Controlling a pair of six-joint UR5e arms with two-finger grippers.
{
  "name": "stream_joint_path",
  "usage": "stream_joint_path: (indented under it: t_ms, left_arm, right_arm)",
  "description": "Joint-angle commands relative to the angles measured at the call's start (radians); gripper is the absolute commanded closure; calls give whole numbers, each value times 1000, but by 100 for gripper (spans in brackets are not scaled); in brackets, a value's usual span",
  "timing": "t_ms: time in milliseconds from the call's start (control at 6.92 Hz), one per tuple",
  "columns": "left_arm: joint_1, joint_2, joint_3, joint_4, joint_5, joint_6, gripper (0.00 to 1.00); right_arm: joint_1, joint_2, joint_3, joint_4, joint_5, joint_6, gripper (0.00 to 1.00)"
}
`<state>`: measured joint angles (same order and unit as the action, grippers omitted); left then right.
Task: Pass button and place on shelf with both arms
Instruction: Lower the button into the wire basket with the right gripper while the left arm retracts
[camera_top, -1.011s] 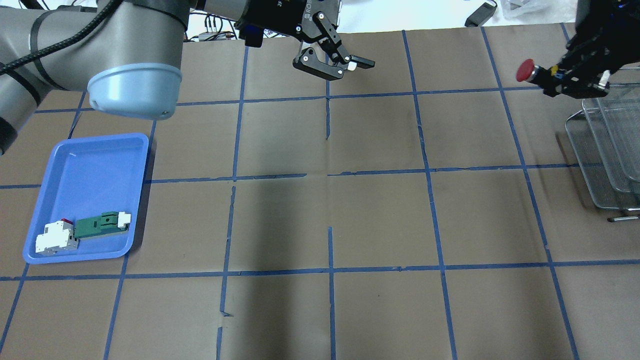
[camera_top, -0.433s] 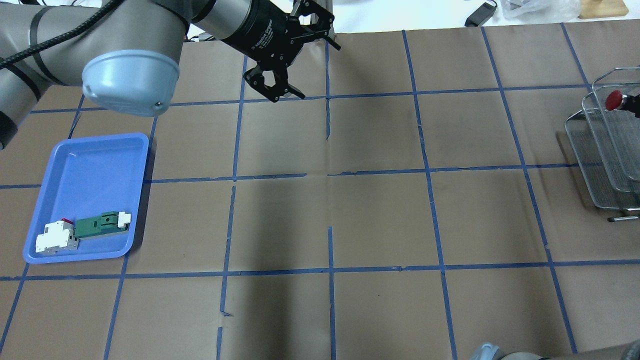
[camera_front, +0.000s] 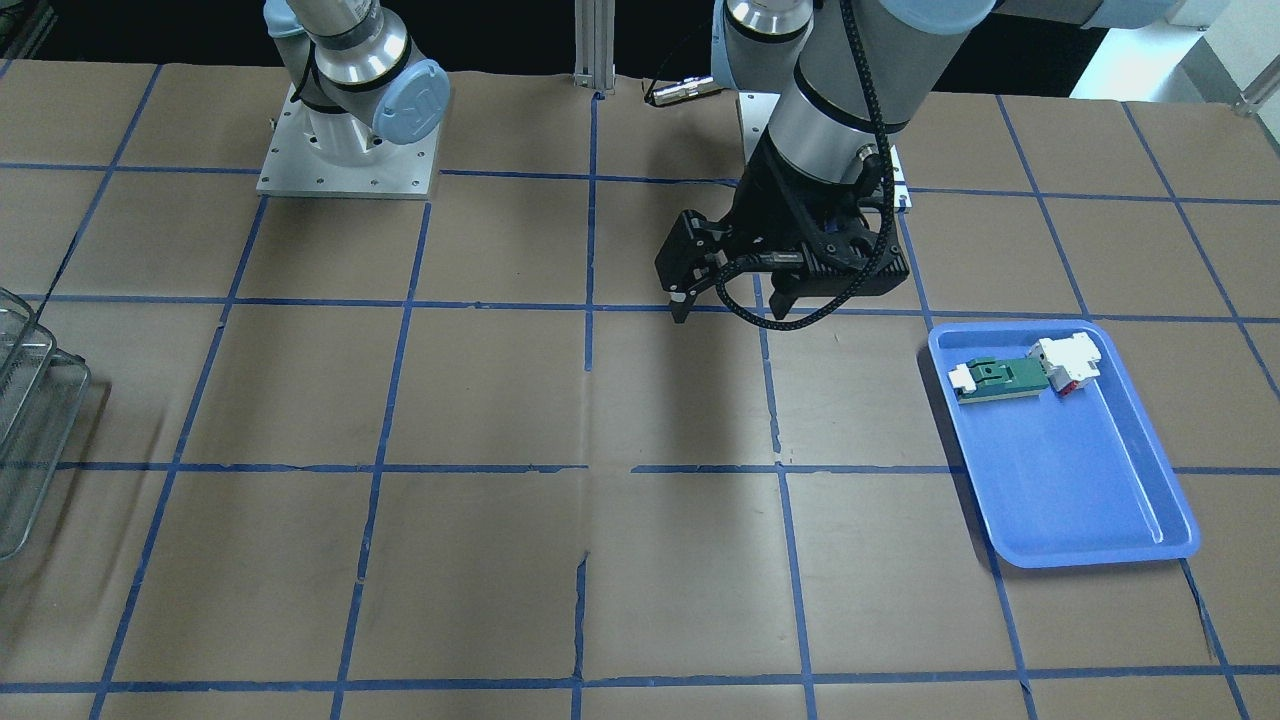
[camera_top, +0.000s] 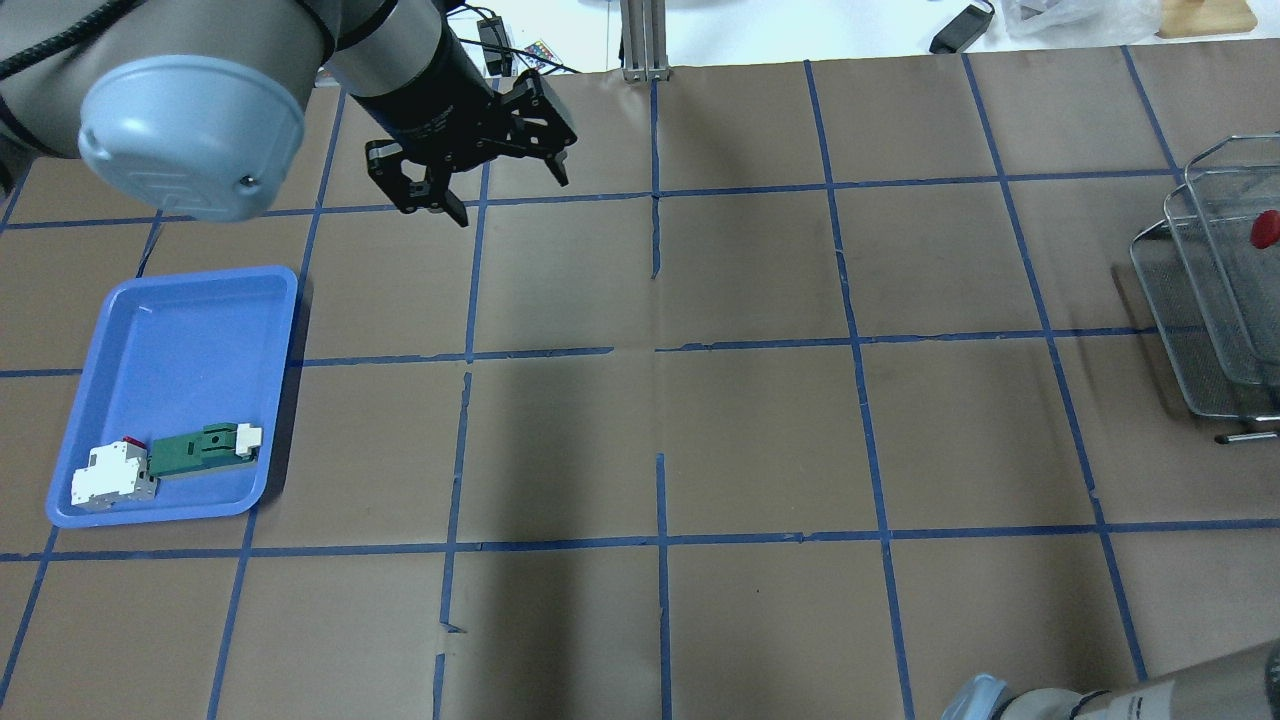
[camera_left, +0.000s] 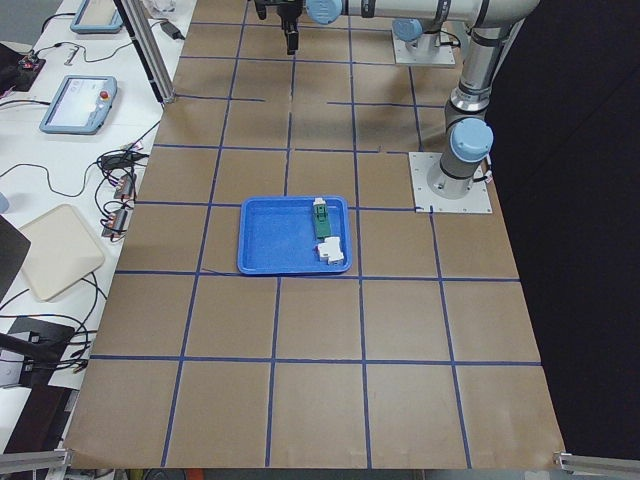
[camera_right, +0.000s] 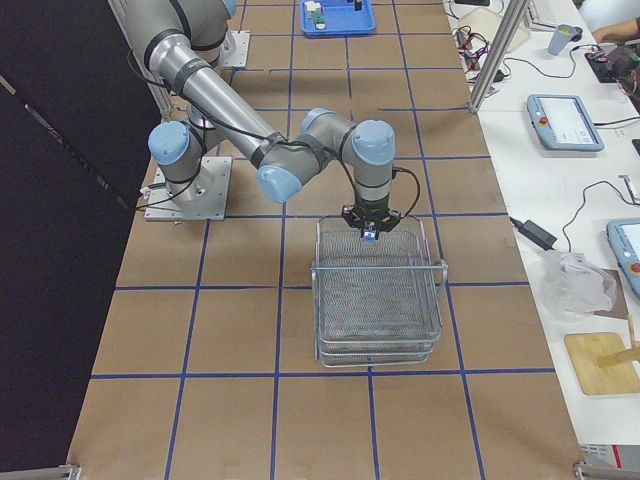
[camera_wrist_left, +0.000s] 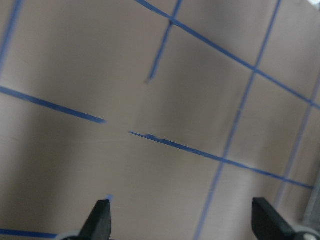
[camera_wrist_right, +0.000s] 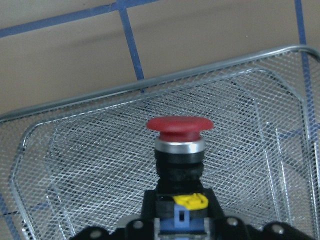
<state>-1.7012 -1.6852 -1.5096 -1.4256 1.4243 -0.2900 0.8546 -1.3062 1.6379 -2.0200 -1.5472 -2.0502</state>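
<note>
The button (camera_wrist_right: 180, 125) has a red mushroom cap, a dark body and a yellow bit. My right gripper (camera_wrist_right: 181, 212) is shut on its body and holds it just above the top tier of the wire-mesh shelf (camera_wrist_right: 150, 86). In the overhead view only the red cap (camera_top: 1266, 228) shows, over the shelf (camera_top: 1200, 330) at the right edge. The exterior right view shows my right gripper (camera_right: 368, 232) over the shelf. My left gripper (camera_top: 512, 202) is open and empty above the table's far left-centre; it also shows in the front view (camera_front: 732, 312) and its wrist view (camera_wrist_left: 183, 220).
A blue tray (camera_top: 180, 320) at the left holds a green-and-white part (camera_top: 205, 448) and a white-and-red block (camera_top: 110, 475). My left arm's elbow cap (camera_top: 190, 140) hangs above the table behind the tray. A metal post (camera_top: 645, 40) stands at the far edge.
My right gripper has carried the button to the right, from over the table to over the shelf. My left gripper has swung left and turned, still open.
</note>
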Motion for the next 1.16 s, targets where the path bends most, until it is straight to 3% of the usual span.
stream_joint_path:
  t_ms: [0,289,433,722,1011]
  left_arm:
    - [2,25,-23,-47,94,155,0]
    - [8,30,-26,-49,100,172,0]
    - [8,33,-26,-49,129,178,0]
    - [9,35,-27,-50,140,184,0]
    - [9,35,-27,-53,172,210,0]
  right_arm:
    - [-11,18,-1,-3,4,-15,43]
    - [-9,-22,2,10,7,11,7]
    - [3,-44,5,18,24,89,0]
    - [132,-161,43,102,24,342,0]
    - [382,-252,51,135,4,669,0]
